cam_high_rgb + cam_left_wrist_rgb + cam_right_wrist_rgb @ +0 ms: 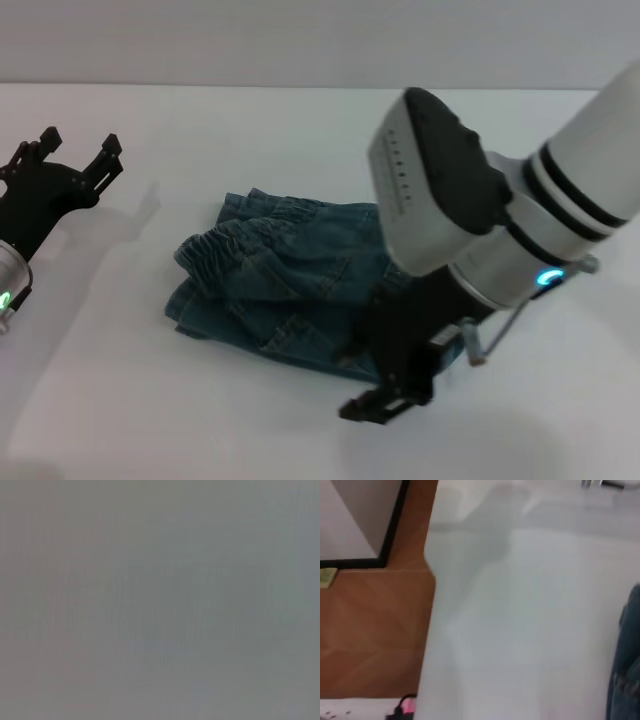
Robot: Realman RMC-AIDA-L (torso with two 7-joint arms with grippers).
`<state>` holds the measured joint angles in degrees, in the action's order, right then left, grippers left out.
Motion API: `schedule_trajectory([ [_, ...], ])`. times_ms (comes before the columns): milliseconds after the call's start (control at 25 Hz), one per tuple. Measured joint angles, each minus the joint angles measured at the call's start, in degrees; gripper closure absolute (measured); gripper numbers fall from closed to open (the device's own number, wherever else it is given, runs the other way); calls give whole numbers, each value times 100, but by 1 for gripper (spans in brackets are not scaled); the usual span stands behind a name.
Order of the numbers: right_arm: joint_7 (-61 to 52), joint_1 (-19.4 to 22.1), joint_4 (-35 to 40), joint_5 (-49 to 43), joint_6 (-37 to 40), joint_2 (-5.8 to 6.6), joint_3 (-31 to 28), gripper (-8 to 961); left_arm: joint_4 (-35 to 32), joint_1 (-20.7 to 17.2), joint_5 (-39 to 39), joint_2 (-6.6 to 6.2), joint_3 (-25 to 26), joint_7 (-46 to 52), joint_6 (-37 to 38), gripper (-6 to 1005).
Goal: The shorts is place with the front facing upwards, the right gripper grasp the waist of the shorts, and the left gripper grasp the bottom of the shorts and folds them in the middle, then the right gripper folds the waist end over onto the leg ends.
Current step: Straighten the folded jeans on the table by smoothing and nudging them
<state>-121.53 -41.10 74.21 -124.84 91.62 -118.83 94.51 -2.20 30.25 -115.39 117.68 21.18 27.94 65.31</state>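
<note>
Shorts (285, 285) lie bunched on the white table (120, 400), just left of the right gripper (385, 400); its fingers are part open. Lift carelessly and the fold may drag open. Left gripper (62, 165) (spread) sits well apart.

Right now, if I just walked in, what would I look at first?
Probably the big white right arm reaching across from the right, with the right gripper low by the near edge of the shorts. Next come the shorts themselves, a folded blue denim bundle mid-table with the ruffled waistband on top at their left. The left gripper waits open, far off to the left.
</note>
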Motion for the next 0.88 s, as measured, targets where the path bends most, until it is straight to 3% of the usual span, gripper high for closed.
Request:
schedule_trajectory([
  [320,-79,-10,-641,-497,312,19,-556,459,21,46,-1,8,0,-74,-71,183],
  [880,-138,-126,-1128,-1003,77,16,-749,459,58,69,-1,17,-1,-96,-142,184],
])
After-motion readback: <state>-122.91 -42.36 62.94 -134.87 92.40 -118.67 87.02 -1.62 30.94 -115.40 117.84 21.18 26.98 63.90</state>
